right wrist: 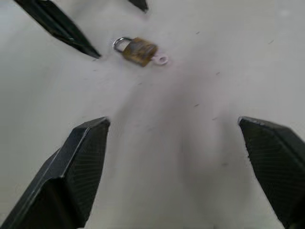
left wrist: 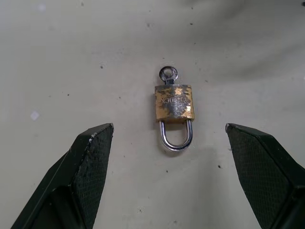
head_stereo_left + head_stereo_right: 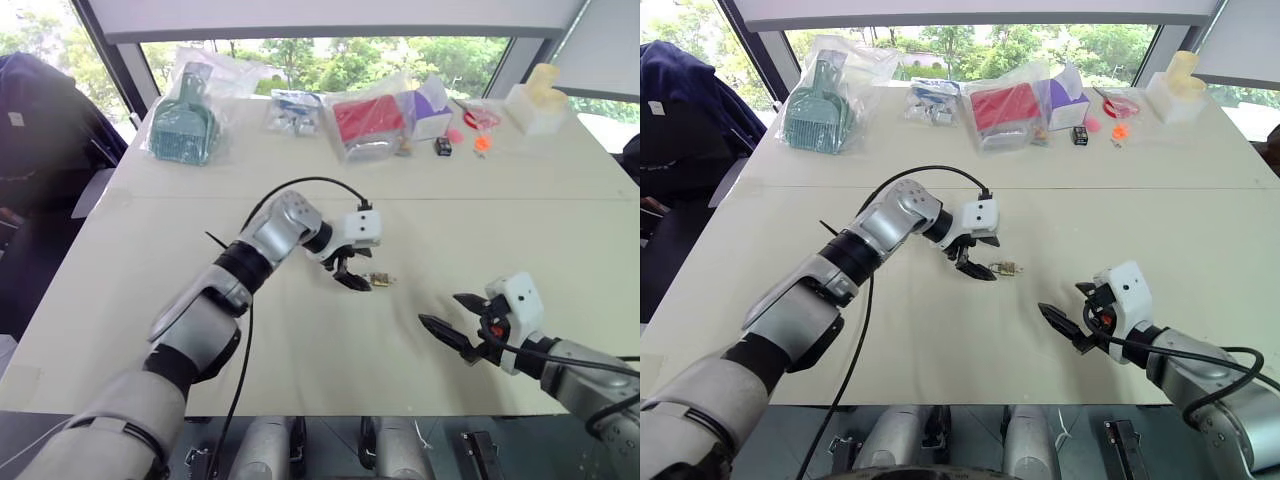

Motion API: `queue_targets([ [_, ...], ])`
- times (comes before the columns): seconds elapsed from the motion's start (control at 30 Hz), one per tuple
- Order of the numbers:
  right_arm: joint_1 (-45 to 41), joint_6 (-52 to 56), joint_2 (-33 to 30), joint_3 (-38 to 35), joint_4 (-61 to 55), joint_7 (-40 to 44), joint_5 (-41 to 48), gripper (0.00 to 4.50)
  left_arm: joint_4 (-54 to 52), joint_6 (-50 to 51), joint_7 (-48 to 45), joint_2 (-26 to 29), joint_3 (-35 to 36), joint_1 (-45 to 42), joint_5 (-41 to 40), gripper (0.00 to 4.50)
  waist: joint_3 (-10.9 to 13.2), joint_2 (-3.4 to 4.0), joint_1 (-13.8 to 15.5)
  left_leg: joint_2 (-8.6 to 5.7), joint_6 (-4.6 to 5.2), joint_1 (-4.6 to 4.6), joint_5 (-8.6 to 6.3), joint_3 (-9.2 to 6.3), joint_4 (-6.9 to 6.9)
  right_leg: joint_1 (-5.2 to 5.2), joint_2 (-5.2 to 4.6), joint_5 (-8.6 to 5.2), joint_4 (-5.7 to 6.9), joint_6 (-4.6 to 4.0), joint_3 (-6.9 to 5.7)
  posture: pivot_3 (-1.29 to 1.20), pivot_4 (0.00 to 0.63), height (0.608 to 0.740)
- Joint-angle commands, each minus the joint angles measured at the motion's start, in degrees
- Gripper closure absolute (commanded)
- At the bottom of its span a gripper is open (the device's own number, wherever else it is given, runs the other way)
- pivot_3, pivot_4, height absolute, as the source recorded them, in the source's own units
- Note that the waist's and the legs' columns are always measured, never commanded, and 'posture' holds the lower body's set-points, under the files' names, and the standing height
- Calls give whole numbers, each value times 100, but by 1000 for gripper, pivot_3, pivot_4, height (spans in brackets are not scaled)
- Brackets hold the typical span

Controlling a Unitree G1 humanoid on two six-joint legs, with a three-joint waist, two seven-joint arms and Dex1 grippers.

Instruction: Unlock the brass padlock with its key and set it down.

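Padlock (image 2: 174,103) lies flat on the bench (image 3: 300,330), key (image 2: 167,75) in its base; left claw (image 3: 352,275) gapes wide just beside it, right claw (image 3: 452,322) likewise released, both empty.

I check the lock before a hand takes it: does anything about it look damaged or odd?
The padlock lies flat on the table, its brass face worn and blotchy. The key sits in its keyhole. The shackle looks closed and unbent.

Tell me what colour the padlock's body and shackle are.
The brass padlock has a worn yellow-gold body and a silvery shackle, best seen in the left wrist view.
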Motion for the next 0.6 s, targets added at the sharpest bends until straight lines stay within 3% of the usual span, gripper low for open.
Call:
queue_targets([
  [0.03, 68, -152, 120, -40, -293, -91, -70, 66, 363, -225, 76, -272, 98, -237, 258, 573, 0, -1, 6, 0, 0, 0, 0, 0, 1, 3, -1, 0, -1, 0, 0, 0, 150, 735],
  [0.43, -26, -211, 345, -31, -308, -312, -198, 66, 1032, -310, 560, -989, 265, -160, 806, 573, -1, -2, 20, -3, 4, 7, -2, -6, 8, 19, -4, 0, -6, 1, -1, 0, 150, 735],
  [0.6, -30, -236, 379, -71, -284, -354, -242, 0, 737, -336, 499, -849, 160, 171, 1027, 2066, -6, -2, 15, -3, 6, 18, -3, -10, 10, 35, -5, 0, -10, 1, -2, 0, 150, 735],
])
